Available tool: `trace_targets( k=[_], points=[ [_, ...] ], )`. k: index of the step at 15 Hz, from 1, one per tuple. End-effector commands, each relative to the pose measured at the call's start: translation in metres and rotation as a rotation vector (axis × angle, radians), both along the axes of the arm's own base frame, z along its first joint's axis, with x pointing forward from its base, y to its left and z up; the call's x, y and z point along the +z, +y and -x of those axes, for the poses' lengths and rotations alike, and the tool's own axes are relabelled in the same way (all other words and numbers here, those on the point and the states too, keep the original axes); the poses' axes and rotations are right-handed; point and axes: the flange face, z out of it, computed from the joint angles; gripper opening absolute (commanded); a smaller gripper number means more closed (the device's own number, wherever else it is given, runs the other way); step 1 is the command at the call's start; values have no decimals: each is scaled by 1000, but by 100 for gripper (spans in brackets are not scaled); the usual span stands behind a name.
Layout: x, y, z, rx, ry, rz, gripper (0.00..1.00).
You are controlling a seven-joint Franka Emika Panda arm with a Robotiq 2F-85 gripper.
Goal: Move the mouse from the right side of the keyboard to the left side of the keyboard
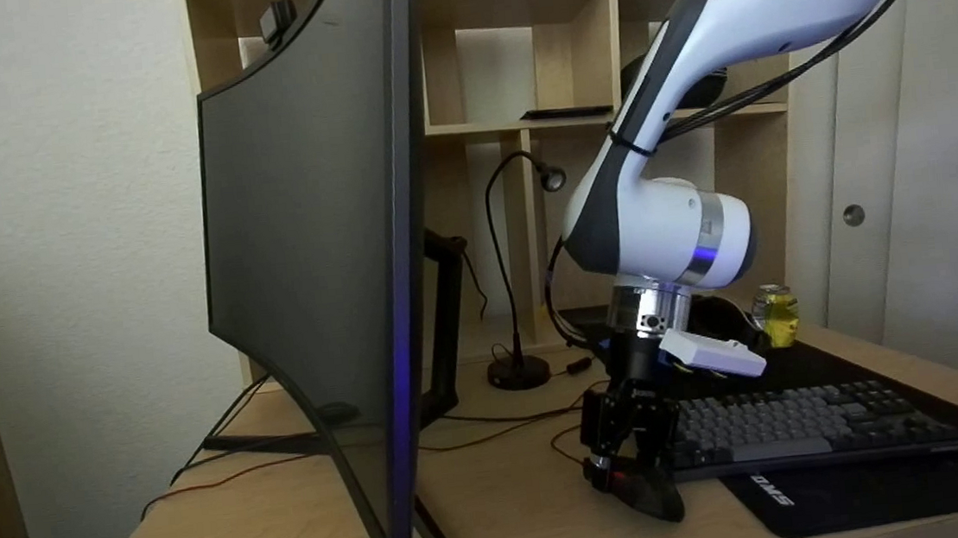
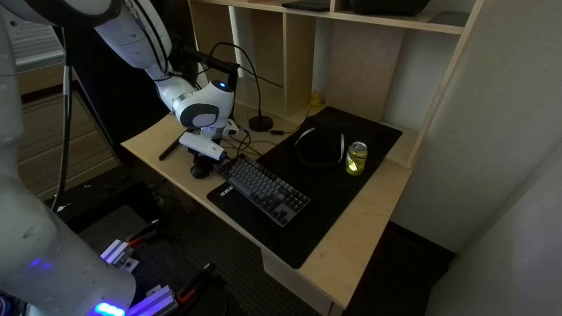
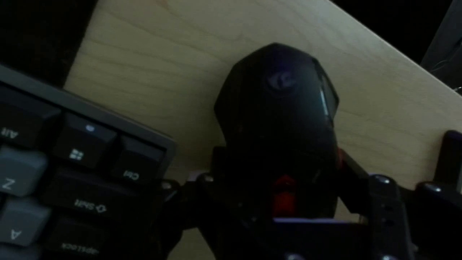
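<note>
Pale desk beneath; pincer clamped on the mouse, long axis aimed logo-end toward the front edge.

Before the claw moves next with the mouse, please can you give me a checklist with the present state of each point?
1. The mouse beside the left end of the keyboard: ok.
2. Some desk showing between mouse and keyboard: ok.
3. The mouse off the black mat: ok.
4. The claw closed on both sides of the mouse: ok.
5. The mouse flat on the desk: cannot tell; its underside is hidden.
6. The claw not touching the keyboard: cannot tell; they overlap in the wrist view.
</note>
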Motion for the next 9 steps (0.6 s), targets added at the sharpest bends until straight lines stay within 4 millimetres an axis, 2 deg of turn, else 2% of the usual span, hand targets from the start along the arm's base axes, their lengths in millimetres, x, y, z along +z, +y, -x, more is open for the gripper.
trace_targets(
  k=[1,2,5,9],
  points=[
    [-6,3,-4,-17,-22,34,46],
    [-6,4,-3,-20,-10,41,93],
    [-7,8,-4,8,-27,38,100],
    [-7,13,-11,6,-95,-6,100]
  ],
)
